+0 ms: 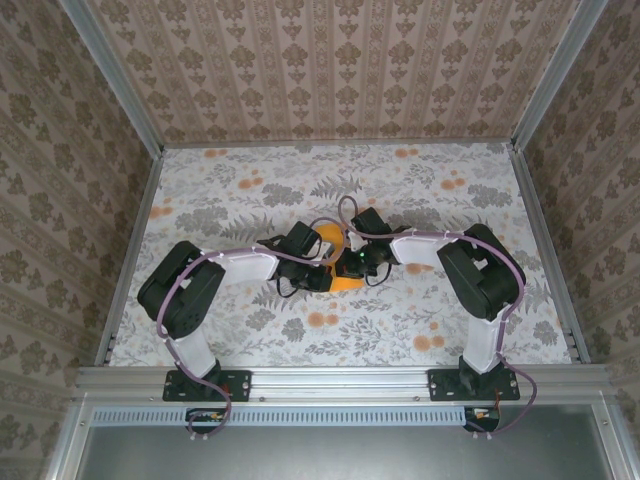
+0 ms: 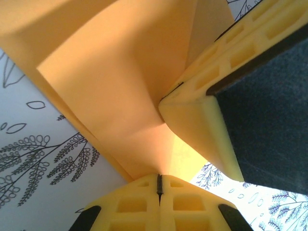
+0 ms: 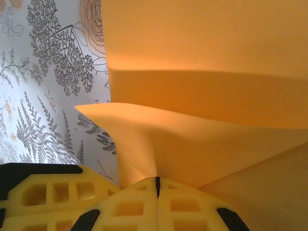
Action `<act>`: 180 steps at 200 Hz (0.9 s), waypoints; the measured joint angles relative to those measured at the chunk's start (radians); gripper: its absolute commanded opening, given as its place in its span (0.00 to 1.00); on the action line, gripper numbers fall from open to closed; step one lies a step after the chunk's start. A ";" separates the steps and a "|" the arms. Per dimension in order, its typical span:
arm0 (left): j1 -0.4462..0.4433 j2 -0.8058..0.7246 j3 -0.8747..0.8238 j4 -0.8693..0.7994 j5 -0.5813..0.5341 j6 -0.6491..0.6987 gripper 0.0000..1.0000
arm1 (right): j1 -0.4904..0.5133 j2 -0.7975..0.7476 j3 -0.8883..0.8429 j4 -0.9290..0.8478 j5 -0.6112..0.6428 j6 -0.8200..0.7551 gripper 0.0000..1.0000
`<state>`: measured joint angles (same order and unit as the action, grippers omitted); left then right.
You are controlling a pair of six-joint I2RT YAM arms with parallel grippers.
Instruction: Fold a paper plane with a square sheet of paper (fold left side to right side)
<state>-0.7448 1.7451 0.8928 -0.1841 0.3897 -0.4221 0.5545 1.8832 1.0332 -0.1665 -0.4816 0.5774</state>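
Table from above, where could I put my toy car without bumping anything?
The back strip of the table, along the far wall, is bare. So is the front middle, just ahead of the rail. The centre is crowded: left gripper and right gripper meet there, both pinching the orange paper.

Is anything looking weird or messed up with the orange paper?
Yes. The orange paper in the middle of the table isn't lying flat: it bulges and curls in loose layers where the left claw and right claw pinch it. No tears show.
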 measured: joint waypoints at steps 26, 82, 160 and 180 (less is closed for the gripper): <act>0.000 0.000 0.000 0.000 0.000 0.000 0.00 | -0.010 0.000 0.001 -0.010 0.004 -0.016 0.00; 0.000 0.000 0.000 0.000 0.001 0.001 0.00 | -0.039 0.023 0.047 -0.070 0.003 -0.060 0.00; 0.000 0.000 0.000 0.000 0.001 0.008 0.00 | -0.107 0.052 0.098 -0.119 0.005 -0.106 0.00; 0.000 0.000 0.000 0.000 0.001 0.008 0.00 | -0.138 0.060 0.111 -0.129 0.006 -0.114 0.00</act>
<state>-0.7448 1.7451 0.8928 -0.1841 0.3904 -0.4141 0.4164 1.9427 1.1446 -0.2951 -0.4751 0.4629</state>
